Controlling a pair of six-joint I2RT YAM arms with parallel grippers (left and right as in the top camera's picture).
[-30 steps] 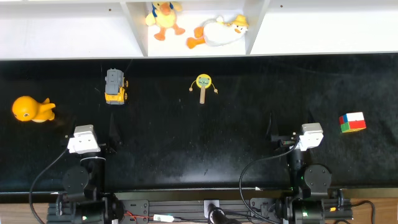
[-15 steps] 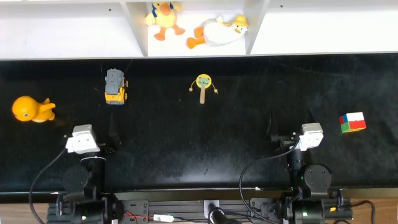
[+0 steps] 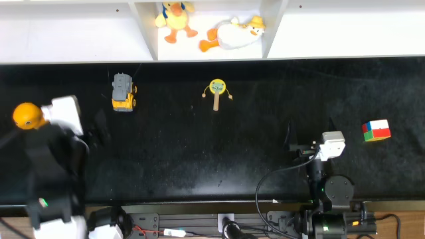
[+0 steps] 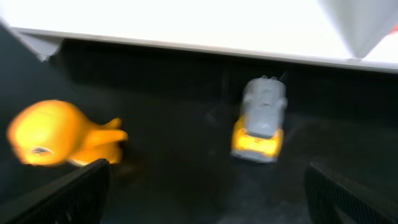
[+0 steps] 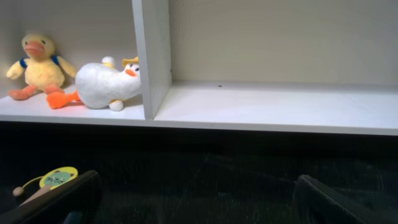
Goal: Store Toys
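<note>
**Hovering by the orange toy with fingers spread**

We see the left arm [image 3: 50, 156] lifted above the left end of the black surface [image 3: 199, 153], and in the top view it covers part of the orange toy animal [image 3: 26, 115]. The left fingers [image 4: 68, 196] are spread wide apart and grasp nothing. From the left wrist, the orange toy lies on the surface ahead of one finger, and the grey and yellow toy truck [image 4: 261, 121] stands farther off toward the other. The two toys are well apart from each other, and neither touches a finger.

We find the right arm [image 3: 325, 186] low near its base at the right. The right fingers [image 5: 56, 199] are likewise released and hold nothing.

A small rattle drum on a stick [image 3: 217, 89] lies near the middle of the surface, close to the white shelf [image 3: 66, 33]. A coloured cube [image 3: 376, 130] sits alone at the right end, beyond the right arm.

In the shelf's middle compartment we see a yellow plush duck [image 5: 37, 59] sitting upright. A white plush goose [image 5: 106, 84] lies on its side beside the duck, against the divider. The orange toy, truck, rattle and cube are all on the surface, outside the shelf.
</note>
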